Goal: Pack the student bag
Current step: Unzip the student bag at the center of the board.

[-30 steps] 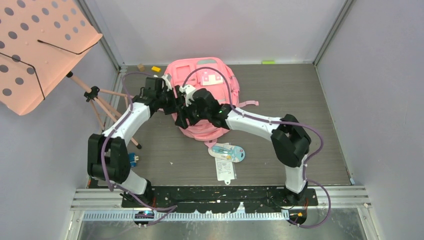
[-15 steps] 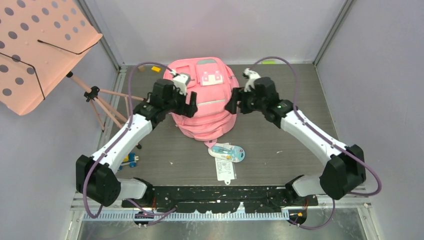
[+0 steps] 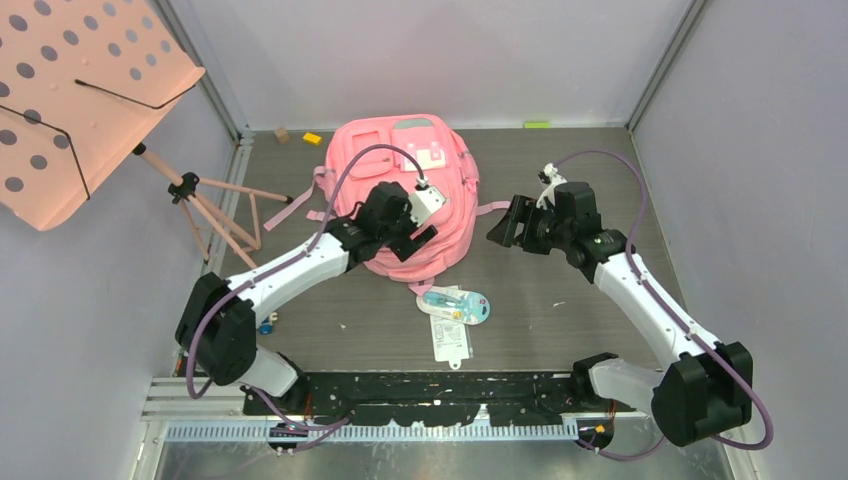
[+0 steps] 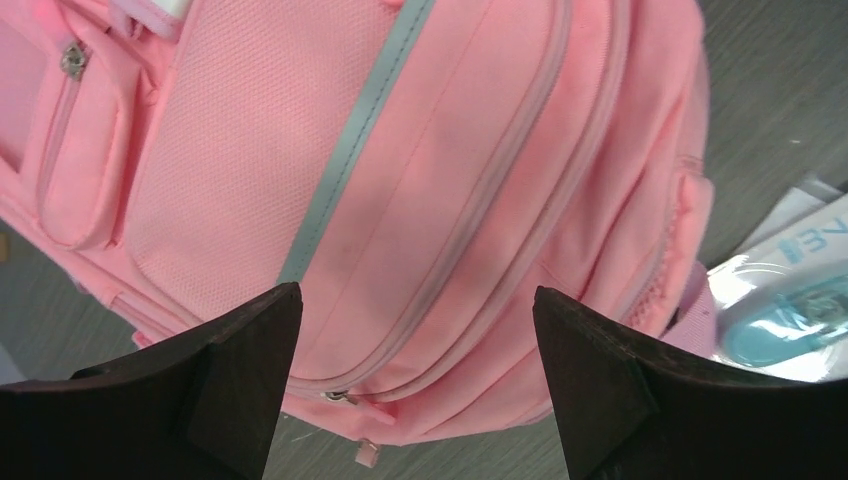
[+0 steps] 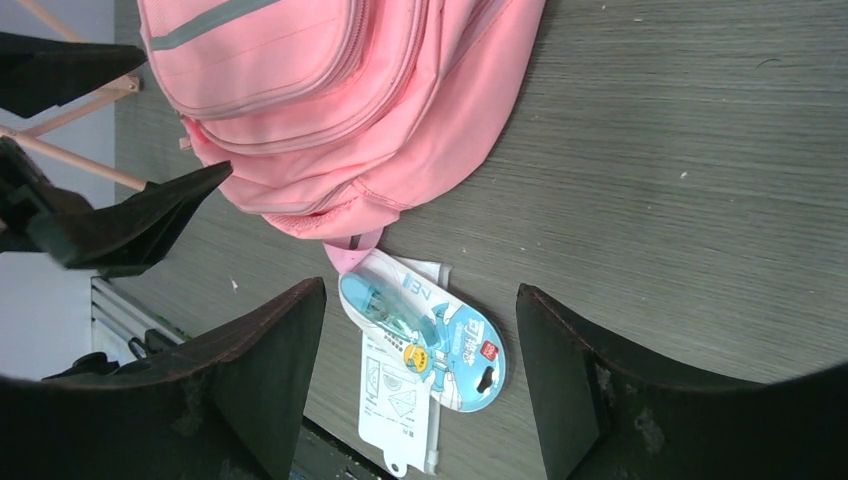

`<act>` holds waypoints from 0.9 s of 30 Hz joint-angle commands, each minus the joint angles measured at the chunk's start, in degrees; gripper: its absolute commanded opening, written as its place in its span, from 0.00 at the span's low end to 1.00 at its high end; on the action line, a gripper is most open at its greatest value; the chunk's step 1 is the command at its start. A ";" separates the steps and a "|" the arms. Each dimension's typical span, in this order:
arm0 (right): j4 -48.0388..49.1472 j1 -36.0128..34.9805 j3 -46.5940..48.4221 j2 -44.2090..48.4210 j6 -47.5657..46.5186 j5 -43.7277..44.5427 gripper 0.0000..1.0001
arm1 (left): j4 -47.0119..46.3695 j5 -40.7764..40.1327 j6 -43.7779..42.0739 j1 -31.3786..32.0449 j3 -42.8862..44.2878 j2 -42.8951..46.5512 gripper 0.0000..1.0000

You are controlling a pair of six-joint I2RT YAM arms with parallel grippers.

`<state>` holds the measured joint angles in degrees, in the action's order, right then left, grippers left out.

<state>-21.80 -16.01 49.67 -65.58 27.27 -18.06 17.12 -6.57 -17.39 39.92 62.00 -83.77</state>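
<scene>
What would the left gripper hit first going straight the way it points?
Likely the student bag: the left gripper points at its zippered front panel, nothing between. Depth is unclear.

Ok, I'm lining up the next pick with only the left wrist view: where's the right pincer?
Observer: The right pincer hangs open beside the student bag, on its right, holding nothing.
Operator: I see a packet's corner. Is it alone?
Observer: No, the packet overlaps a white card lying nearer the arms' bases.
Operator: Anything further off?
Observer: A yellow block and a small wooden block, far back, left of the bag.
</scene>
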 commanded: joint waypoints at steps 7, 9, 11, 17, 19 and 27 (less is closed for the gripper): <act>3.89 0.10 -1.38 1.82 3.40 -3.29 0.76 | -8.85 -11.86 -3.71 1.39 1.15 -4.11 0.90; 3.90 0.10 -1.41 1.67 3.46 -3.40 0.76 | -9.13 -12.26 -3.35 1.39 1.16 -4.77 0.91; 3.88 0.10 -1.42 1.61 3.52 -3.65 0.76 | -9.24 -12.48 -3.27 1.39 1.40 -5.47 0.91; 3.95 0.10 -1.80 1.88 3.83 -4.08 0.76 | -9.44 -18.49 -1.69 1.39 3.44 -8.76 0.92; 3.95 0.10 -2.04 2.27 4.00 -4.09 0.76 | -10.54 -22.12 -1.04 1.39 3.70 -9.16 0.92; 3.88 0.10 -2.64 2.91 4.42 -4.31 0.76 | -15.78 -27.08 -1.57 1.39 3.26 -7.88 0.93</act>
<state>-19.88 -16.01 47.03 -64.58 30.65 -21.39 8.82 -27.90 -19.40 41.74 63.11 -93.23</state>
